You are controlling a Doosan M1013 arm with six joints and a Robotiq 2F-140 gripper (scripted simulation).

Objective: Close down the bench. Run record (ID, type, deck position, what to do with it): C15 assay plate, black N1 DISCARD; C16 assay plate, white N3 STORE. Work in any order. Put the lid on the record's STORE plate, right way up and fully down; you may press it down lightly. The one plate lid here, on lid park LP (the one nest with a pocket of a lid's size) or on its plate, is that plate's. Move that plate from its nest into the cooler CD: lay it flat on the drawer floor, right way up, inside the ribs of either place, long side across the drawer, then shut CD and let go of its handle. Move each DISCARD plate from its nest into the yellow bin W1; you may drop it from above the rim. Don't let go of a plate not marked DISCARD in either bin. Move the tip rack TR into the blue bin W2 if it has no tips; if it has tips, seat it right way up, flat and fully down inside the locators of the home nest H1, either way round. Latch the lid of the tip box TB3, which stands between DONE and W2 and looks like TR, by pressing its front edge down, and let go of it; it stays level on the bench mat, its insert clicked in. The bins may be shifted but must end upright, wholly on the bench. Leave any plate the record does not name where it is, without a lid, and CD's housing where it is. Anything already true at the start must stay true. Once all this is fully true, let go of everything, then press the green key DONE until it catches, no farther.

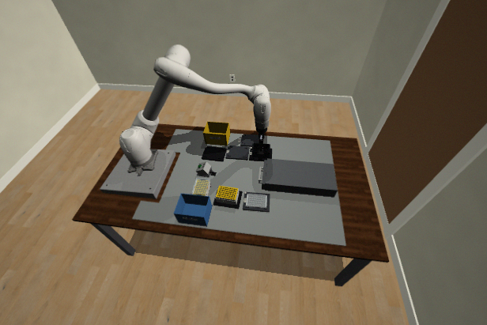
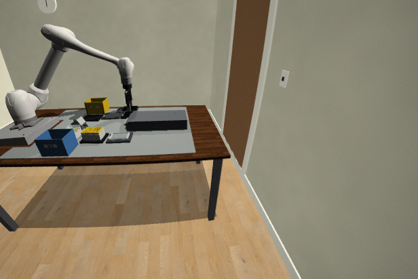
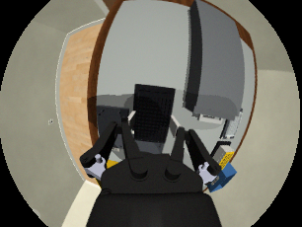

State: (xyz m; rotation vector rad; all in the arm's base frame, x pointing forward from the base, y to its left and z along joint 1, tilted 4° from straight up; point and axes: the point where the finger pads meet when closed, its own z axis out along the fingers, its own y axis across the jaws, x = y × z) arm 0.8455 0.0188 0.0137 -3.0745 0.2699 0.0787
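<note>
My gripper (image 1: 261,149) is shut on the black assay plate (image 1: 263,152), at the right end of the row of dark nests behind the cooler. In the wrist view the black plate (image 3: 154,113) sits between my fingers. I cannot tell whether it rests in its nest or hangs just above it. The white assay plate (image 1: 256,200) lies in a dark nest at the front, without a lid. The yellow bin (image 1: 217,133) stands at the back left of the nests. The cooler (image 1: 299,176) is shut. The tip rack with a yellow top (image 1: 228,194) stands left of the white plate.
The blue bin (image 1: 193,209) stands at the front left. The pale tip box (image 1: 201,187) is behind it, and the green key's block (image 1: 204,168) is farther back. Two more dark nests (image 1: 225,153) lie left of my gripper, another (image 1: 249,139) behind it.
</note>
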